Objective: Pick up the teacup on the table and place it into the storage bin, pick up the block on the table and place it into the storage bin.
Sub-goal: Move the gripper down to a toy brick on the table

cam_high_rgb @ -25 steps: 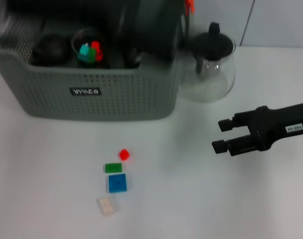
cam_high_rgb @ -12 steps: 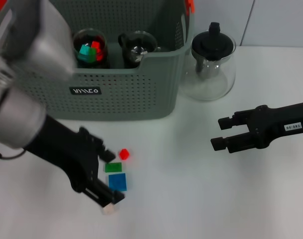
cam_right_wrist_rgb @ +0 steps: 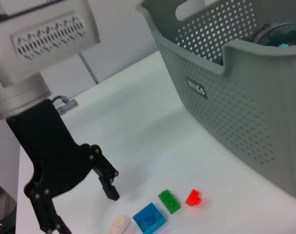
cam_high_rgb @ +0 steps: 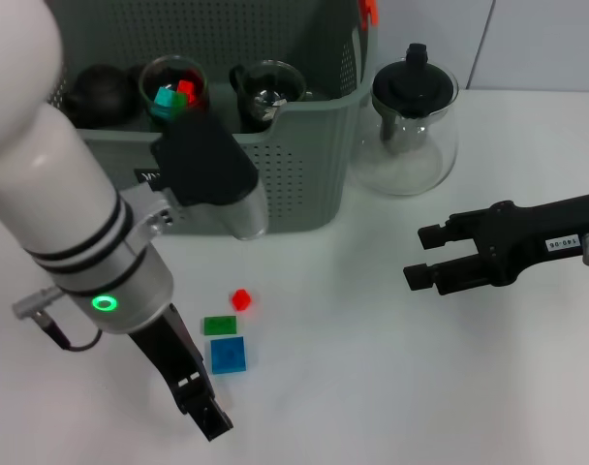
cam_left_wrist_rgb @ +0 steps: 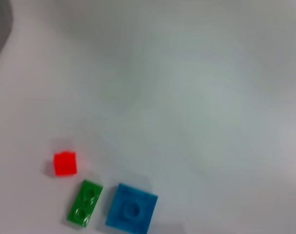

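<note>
Near the worktop's front edge the left gripper (cam_right_wrist_rgb: 97, 183) hangs with fingers spread wide over a pale block (cam_right_wrist_rgb: 118, 226), beside blue (cam_high_rgb: 229, 356), green (cam_high_rgb: 219, 325) and red (cam_high_rgb: 240, 299) blocks. Toward the right edge the right gripper (cam_high_rgb: 422, 258) hovers with fingers parted, holding nothing. The storage bin (cam_high_rgb: 275, 189) stands at the back-left, holding a teacup (cam_high_rgb: 265, 92).

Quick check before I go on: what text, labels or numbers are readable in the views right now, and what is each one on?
Storage bin label: white lettering on a small black tag, too blurred to read; partly hidden behind the left arm in the head view.
Right gripper arm sticker: white tag with dark characters, too small to read.
Left gripper, blocks, teapot: no text visible.
</note>
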`<action>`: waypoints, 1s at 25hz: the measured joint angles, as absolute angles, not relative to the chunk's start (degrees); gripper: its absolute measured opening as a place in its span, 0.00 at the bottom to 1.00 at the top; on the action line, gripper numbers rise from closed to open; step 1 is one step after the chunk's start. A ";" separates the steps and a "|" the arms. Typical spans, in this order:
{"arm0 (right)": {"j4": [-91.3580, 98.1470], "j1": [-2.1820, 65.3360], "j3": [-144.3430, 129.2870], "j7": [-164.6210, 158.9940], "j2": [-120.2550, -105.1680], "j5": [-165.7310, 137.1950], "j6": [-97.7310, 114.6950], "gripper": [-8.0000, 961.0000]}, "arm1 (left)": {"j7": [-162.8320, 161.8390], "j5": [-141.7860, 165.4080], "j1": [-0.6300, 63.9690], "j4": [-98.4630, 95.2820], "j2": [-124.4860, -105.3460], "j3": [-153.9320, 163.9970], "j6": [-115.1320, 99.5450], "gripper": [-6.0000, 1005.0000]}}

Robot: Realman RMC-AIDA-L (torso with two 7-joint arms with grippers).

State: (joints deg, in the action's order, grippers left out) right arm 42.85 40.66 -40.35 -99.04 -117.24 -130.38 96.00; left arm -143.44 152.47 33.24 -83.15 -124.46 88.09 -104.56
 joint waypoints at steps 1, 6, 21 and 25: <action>42.74 40.68 -40.41 -98.95 -117.24 -130.37 95.97 0.86 | -144.24 152.59 33.34 -82.72 -124.48 88.78 -104.01 0.85; 42.43 40.74 -40.41 -98.64 -117.24 -130.33 95.90 0.86 | -147.02 154.00 34.08 -80.86 -124.49 92.63 -101.27 0.85; 42.45 39.95 -39.94 -98.62 -117.32 -130.33 95.89 0.86 | -148.44 158.98 33.84 -78.42 -124.81 101.98 -95.34 0.83; 42.45 39.87 -39.93 -98.62 -117.38 -130.34 95.89 0.86 | -148.72 158.89 33.24 -78.27 -124.80 102.36 -94.46 0.82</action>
